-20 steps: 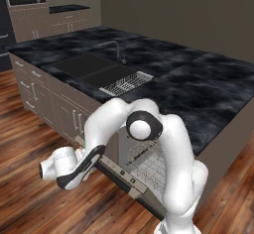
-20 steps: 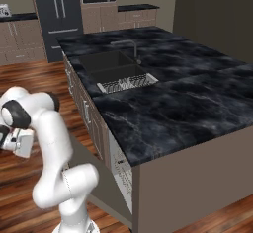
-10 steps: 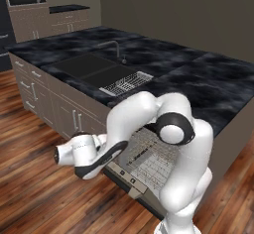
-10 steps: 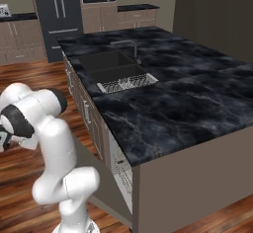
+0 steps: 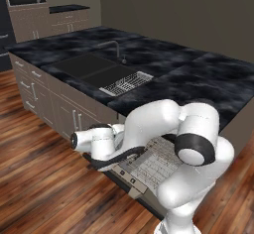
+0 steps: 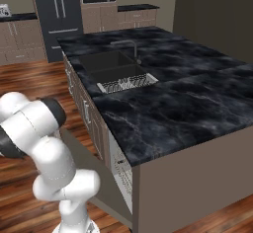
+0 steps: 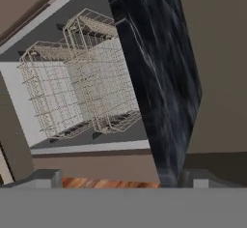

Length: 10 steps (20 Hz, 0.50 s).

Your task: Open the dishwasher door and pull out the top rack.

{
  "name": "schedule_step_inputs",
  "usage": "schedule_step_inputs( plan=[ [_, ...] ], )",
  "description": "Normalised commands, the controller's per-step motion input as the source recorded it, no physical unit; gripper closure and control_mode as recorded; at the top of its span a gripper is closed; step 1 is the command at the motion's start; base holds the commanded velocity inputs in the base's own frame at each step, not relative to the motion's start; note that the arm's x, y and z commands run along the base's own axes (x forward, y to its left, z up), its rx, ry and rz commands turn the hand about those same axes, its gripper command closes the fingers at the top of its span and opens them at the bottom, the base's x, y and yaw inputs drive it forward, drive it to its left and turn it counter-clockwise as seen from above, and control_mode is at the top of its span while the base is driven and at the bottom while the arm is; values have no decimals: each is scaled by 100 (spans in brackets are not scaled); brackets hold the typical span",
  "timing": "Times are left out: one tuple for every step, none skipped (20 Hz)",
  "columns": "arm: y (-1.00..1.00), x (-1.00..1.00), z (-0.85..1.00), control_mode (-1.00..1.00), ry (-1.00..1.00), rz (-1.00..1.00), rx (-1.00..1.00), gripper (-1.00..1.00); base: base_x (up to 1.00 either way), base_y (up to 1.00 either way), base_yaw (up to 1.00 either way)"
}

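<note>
1. Fingertips (image 7: 47, 178) showed as two small grey stubs at the bottom of the hand view, set wide apart with nothing between them; the gripper (image 7: 120, 179) looked open and empty.
2. The dishwasher door (image 5: 130, 177) was only partly lowered, slanting up and out from the island; its pale edge and strip of small buttons faced the floor side in the left base view.
3. Two wire baskets showed in the hand view; the top rack (image 7: 103, 72) sat above the lower basket (image 7: 46, 96), close to the edge of the black marble counter (image 7: 159, 77); how far it was drawn out was hard to judge from this tilted angle.
4. Judged risk: the arm (image 5: 163, 129) was folded tightly over the open door, so a reach for the rack could knock an elbow or the wrist against the door or the counter edge.
5. Judged risk: the hand might close on the lower basket instead, since the two grids overlapped in the hand view.
6. Hidden: the arm covered much of the rack in the left base view; in the right base view the opening (image 6: 123, 170) was seen edge-on, so the wires were barely legible.
</note>
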Motion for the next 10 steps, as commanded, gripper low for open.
schedule_step_inputs(
  plan=[
    [-29,25,0,-100,3,2,0,-100,0,0,0],
    [-30,28,0,-100,4,2,0,-100,0,0,0],
    [-31,33,0,-100,5,1,0,-100,0,0,0],
    [-33,39,0,-100,8,0,0,-100,0,0,0],
    [-31,40,0,-100,10,0,1,-100,0,0,0],
    [-29,45,0,-100,15,0,3,-100,0,0,0],
    [-25,47,0,-100,15,0,3,-100,0,0,0],
    [-24,51,-1,-100,17,0,3,-100,0,0,0],
    [-21,54,-5,-100,19,0,3,-100,0,0,0],
    [-16,59,-10,-100,21,0,2,-100,0,0,0]
  ],
)
